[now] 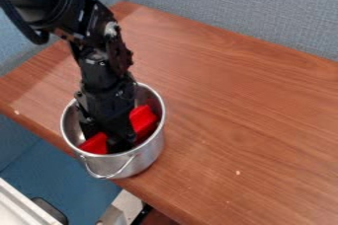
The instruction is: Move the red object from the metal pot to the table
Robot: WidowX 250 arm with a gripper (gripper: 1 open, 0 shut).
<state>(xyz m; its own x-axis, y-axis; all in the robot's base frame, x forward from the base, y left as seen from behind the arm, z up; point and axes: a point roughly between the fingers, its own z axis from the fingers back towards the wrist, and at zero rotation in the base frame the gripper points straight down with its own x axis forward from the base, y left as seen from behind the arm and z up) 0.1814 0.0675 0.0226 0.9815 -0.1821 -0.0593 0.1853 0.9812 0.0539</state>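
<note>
Reaching straight down from the upper left, the robot arm's black gripper (109, 122) sits sunk inside the metal pot (148, 152), its fingertips below the rolled rim and buried among the red plastic on the pot floor. Whether the jaws stand apart or are pressed onto anything cannot be told from this single view: the dark wrist housing hides the tips, and only black shapes against red are visible. The red object (138, 120) lies within the pot, directly under and around the gripper. One bright patch shows to the right of the fingers, leaning toward the far wall, and a second red patch shows at the lower left near the front wall; the gripper's body blocks the stretch between them. The object appears to touch the gripper, though a firm hold cannot be confirmed. The pot stands upright near the front left corner of the table (251, 91), its thin wire handle hanging at the front. By count, the scene holds one arm with one gripper, one steel pot, one red object and one reddish-brown wooden table. Behind the tabletop runs a blue-grey fabric wall (251, 7), and blue flooring shows below the table's left edge.
</note>
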